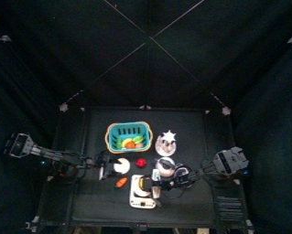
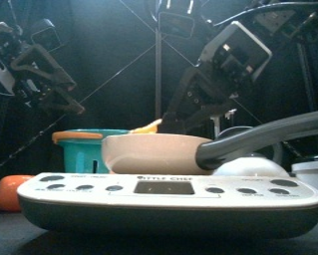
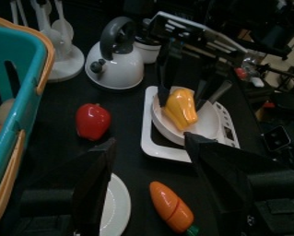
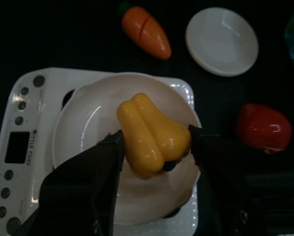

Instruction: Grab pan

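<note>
The pan is small, round and white with a dark handle. It stands on the white toy cooker at the front of the table and also shows in the left wrist view. My right gripper is at the pan. It hangs over the white toy cooker, its jaws standing open on either side of the yellow thing in the pan. My left gripper is open and empty, low over the white plate and the orange carrot, left of the pan.
A teal basket with vegetables stands at the back. A silvery round thing with a star mark is beside it. A red vegetable lies between plate and kettle. The toy cooker sits at the front edge.
</note>
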### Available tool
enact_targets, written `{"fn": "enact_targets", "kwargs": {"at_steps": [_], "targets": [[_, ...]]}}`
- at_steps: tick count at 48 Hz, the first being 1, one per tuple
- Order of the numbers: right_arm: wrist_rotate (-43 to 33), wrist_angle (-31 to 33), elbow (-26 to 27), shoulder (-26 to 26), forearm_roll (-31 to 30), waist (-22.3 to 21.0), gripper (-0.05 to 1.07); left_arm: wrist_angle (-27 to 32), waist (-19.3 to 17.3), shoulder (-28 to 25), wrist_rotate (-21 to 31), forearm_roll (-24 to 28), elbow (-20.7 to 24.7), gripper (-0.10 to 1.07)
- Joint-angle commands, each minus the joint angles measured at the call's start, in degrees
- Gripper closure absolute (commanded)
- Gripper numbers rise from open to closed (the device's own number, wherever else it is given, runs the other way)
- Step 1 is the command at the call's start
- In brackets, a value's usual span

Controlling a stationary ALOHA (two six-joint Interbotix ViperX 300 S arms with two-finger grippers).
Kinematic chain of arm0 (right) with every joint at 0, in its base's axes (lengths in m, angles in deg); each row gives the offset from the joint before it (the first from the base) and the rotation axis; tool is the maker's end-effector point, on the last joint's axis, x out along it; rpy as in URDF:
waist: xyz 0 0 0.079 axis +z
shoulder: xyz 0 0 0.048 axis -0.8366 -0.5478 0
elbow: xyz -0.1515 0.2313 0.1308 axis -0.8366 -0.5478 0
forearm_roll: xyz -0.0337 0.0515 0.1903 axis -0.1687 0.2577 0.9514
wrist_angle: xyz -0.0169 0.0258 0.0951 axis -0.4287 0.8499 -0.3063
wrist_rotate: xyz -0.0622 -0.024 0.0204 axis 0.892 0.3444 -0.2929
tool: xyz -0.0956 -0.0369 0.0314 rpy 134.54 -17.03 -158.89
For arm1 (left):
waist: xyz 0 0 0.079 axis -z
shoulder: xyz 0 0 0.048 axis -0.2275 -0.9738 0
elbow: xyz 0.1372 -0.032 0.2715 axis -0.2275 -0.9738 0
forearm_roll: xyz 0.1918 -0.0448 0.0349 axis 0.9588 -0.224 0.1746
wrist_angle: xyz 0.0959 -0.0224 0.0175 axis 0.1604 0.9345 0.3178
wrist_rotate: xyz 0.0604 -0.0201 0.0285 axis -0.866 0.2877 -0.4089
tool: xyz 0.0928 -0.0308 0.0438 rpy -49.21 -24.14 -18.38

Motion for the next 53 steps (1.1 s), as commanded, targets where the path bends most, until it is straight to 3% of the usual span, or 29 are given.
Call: {"fn": "enact_targets", "kwargs": {"at_steps": [1,31,53], "targets": [[-0.1,0.4,0.5,4.1,-0.3,-0.5,0.38,0.9,0.2,-1.3,-0.2,-0.2,2.5,0.04],[-0.2,10.3,-5.6,13.2,1.4,0.0,0.38,13.1,-0.2,-12.2,-0.4,1.7,14.2,0.04],[-0.2,14.4,-8.8,15.5,4.9,0.2,0.38,21.9,-1.2,-20.8,-0.2,1.7,23.9,0.04]]}}
